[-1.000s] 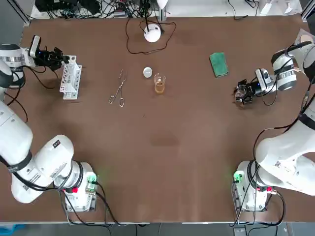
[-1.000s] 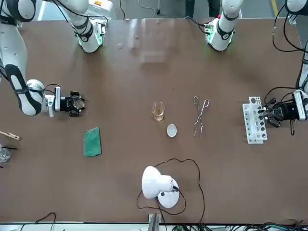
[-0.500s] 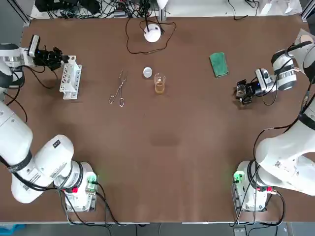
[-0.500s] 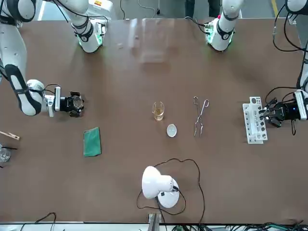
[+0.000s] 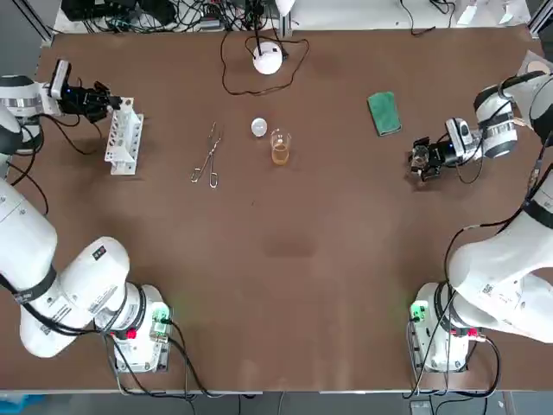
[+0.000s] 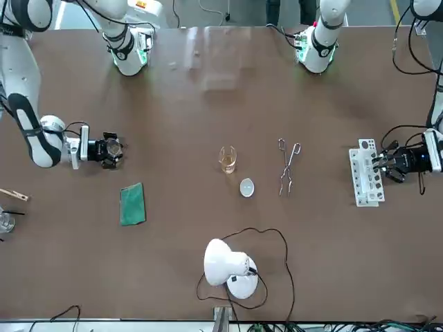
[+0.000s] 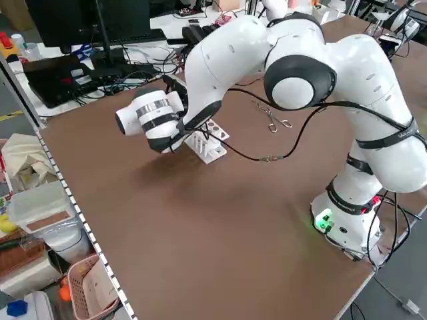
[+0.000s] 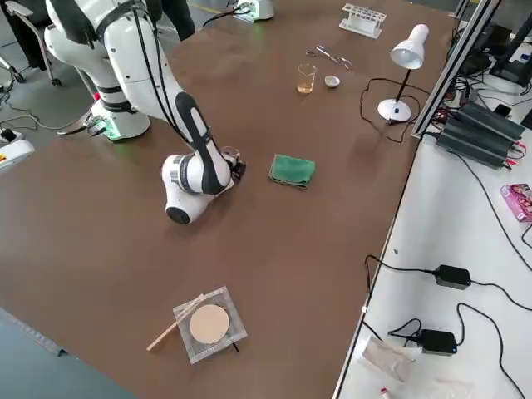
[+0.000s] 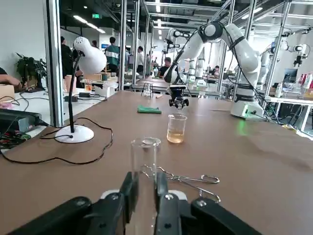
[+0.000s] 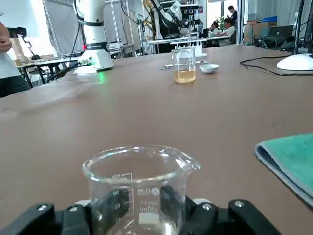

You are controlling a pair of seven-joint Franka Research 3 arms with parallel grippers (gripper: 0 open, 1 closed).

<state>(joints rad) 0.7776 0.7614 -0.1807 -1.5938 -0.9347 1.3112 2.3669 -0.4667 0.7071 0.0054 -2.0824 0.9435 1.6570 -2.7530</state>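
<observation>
Left pincer (image 5: 105, 98) pinching an upright glass test tube (image 9: 145, 164) at the white rack (image 5: 123, 138), far left corner of the bench (image 5: 285, 259). Right pincer (image 5: 421, 161) clamped on an empty beaker (image 10: 139, 181), near the right edge. Green cloth (image 5: 384, 113) close by.

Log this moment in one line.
left end effector: shut on clear glass test tube, at white test-tube rack | right end effector: shut on clear glass beaker
</observation>
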